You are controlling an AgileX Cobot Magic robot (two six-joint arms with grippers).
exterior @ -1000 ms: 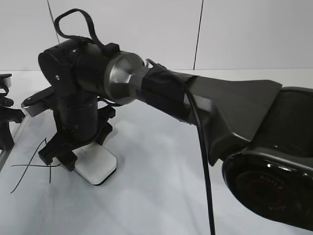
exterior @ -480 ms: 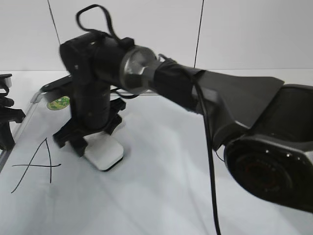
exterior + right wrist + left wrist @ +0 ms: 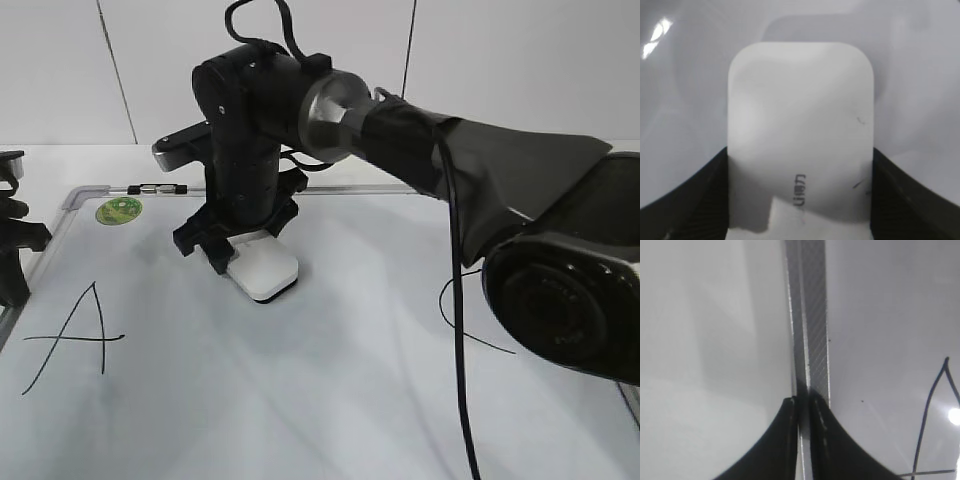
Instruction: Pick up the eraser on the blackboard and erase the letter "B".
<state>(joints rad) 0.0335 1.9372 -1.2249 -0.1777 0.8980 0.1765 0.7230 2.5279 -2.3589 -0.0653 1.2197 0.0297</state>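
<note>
A pale grey-white table is shown, on which the blackboard, a white dry-erase board edged by a silver-grey metal frame with rounded corners, is laid flat. A round green sticker is seen near the board's far left corner, and a small marker-like item is seen at the far edge of the frame. A black "A" is drawn at the left. The eraser is set on the board's surface, right of the "A".

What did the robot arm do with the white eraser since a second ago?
The right gripper, closed around the eraser, slid it along the blackboard to the right in the exterior view, away from the letter A, uncovering it and the green sticker. The left gripper stayed shut.
</note>
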